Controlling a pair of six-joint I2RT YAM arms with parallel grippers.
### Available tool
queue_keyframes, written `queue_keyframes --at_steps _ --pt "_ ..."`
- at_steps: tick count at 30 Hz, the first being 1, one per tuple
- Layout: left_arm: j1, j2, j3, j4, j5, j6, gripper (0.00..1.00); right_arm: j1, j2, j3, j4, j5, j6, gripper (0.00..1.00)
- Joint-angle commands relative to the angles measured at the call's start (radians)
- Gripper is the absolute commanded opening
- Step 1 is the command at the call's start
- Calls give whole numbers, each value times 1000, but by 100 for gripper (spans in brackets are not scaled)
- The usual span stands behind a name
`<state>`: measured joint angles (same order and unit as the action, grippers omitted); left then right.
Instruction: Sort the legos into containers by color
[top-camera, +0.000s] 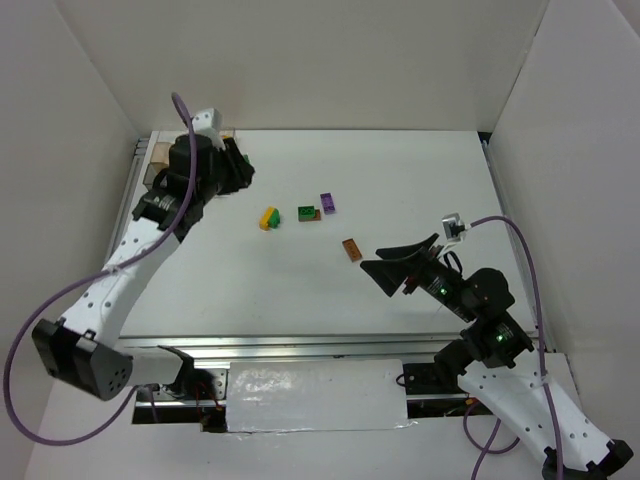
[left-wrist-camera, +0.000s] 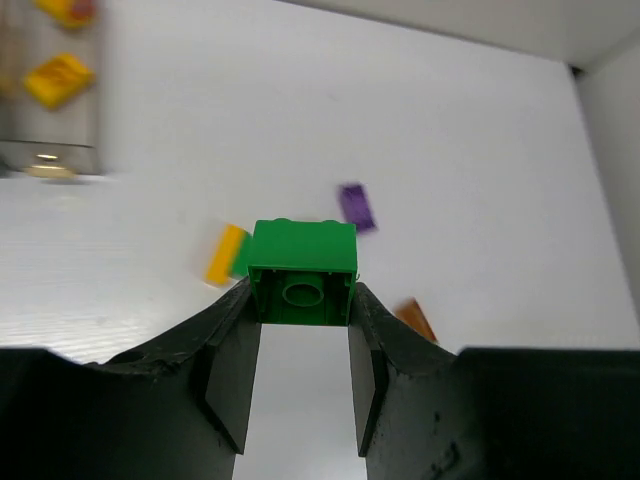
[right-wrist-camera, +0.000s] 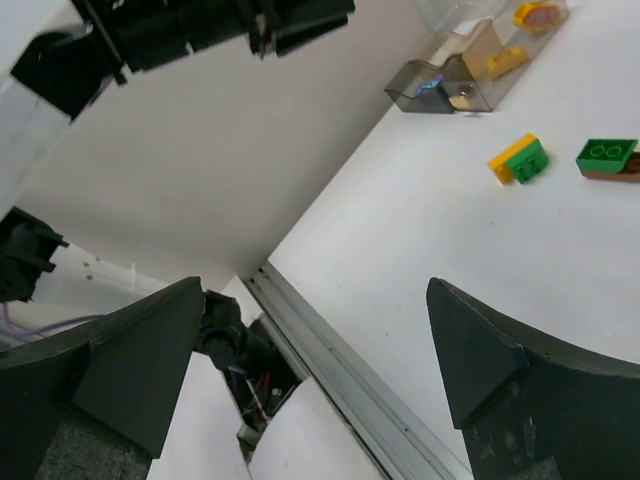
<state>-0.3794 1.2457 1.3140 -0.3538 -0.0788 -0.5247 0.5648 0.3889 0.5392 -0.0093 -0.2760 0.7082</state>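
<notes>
My left gripper (left-wrist-camera: 302, 292) is shut on a green lego (left-wrist-camera: 302, 272) and holds it above the table, right of the containers (left-wrist-camera: 92, 120); in the top view it (top-camera: 238, 166) is at the far left. The containers hold yellow legos (left-wrist-camera: 58, 80) and also show in the right wrist view (right-wrist-camera: 470, 75). On the table lie a yellow-green lego (top-camera: 268, 218), a green one on a brown piece (top-camera: 308, 213), a purple one (top-camera: 327, 203) and an orange-brown one (top-camera: 351, 249). My right gripper (top-camera: 375, 277) is open and empty, near the orange-brown lego.
White walls enclose the table on three sides. A metal rail (top-camera: 300, 348) runs along the near edge. The left arm (top-camera: 130, 260) stretches over the table's left side and hides most of the containers (top-camera: 150, 176) from above.
</notes>
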Motion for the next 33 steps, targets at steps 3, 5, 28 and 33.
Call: queue_keyframes --at_steps 3,5,28,33 --pt "221 207 191 -12 -231 -15 0 0 -1 -19 -40 6 -56 100" --pt "316 333 276 69 -204 -14 0 0 -1 -21 -50 -15 -73 100" --pt "522 1120 838 98 -295 -141 7 -5 106 -84 -18 -109 -104 100" --pt "524 1146 838 101 -292 -143 13 -5 156 -87 -3 -111 -111 100"
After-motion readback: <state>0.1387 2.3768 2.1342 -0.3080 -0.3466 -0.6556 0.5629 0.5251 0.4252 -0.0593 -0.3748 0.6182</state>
